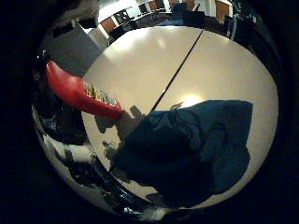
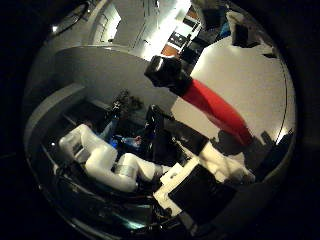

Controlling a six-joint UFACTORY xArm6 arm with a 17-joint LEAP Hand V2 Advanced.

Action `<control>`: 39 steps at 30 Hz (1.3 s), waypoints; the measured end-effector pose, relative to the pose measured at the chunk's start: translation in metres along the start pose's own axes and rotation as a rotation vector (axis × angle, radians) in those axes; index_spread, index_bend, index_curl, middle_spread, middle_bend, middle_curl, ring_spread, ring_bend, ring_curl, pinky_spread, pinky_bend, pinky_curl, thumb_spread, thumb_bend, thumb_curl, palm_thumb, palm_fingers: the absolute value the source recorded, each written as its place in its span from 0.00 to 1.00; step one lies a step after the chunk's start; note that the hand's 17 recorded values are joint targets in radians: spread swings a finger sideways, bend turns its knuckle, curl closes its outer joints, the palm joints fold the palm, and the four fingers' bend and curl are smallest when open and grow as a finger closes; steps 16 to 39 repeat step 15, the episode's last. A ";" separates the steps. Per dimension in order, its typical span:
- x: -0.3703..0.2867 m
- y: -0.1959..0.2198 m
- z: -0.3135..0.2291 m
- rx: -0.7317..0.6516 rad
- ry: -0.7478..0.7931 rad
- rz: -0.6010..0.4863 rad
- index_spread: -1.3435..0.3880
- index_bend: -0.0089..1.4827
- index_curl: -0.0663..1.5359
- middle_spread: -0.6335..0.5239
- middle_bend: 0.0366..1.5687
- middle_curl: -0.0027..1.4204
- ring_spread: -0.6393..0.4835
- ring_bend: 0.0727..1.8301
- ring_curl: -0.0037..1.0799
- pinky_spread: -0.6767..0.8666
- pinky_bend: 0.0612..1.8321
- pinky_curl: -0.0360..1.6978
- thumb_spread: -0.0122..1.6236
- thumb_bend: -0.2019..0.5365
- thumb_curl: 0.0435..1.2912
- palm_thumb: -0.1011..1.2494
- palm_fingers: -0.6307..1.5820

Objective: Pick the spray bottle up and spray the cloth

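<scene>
On the tabletop (image 1: 219,65), as the little-finger-side palm view has it: one pale surface with a dark seam running across it, a bright light reflection near the seam. Item, one dark blue cloth (image 1: 187,149), crumpled and folded over itself, lying flat on the tabletop close beneath the palm, one edge reaching the seam. Item, one red spray bottle (image 1: 79,93), body only in this view, with a printed label on its side; it sits tilted just beside the cloth, apart from it, and casts a shadow on the tabletop between the two. Whether the bottle's base touches the surface cannot be told. Beyond the tabletop's far edge, dark chairs and room furniture, small and indistinct. Thumb-side palm view: same spray bottle, seen along its length, red body narrowing up to a black spray head (image 2: 167,72), the whole leaning over the pale tabletop. Item, hand (image 2: 210,170), white and black parts near the bottle's lower body; contact with the bottle is hidden, and whether its fingers are curled or straight cannot be told. Item, white robot arm (image 2: 107,162), jointed, lying behind the hand against a dim background.
</scene>
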State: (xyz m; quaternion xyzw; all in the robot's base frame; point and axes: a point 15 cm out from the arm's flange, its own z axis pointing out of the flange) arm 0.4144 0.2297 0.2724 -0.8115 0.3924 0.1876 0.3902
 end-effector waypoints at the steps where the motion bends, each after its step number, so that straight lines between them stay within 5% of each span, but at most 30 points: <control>1: 0.002 0.001 -0.004 -0.001 0.004 0.001 0.57 0.14 0.37 0.42 0.36 0.38 0.38 0.54 0.44 0.41 0.41 0.38 0.64 0.24 0.26 0.55 0.42; 13: 0.021 0.016 -0.062 0.027 0.084 0.008 0.58 0.13 0.34 0.43 0.33 0.35 0.39 0.50 0.42 0.50 0.37 0.35 0.64 0.24 0.25 0.54 0.43; 39: 0.020 0.020 -0.064 0.027 0.081 0.015 0.58 0.13 0.33 0.43 0.33 0.35 0.39 0.49 0.42 0.50 0.37 0.35 0.64 0.24 0.25 0.54 0.43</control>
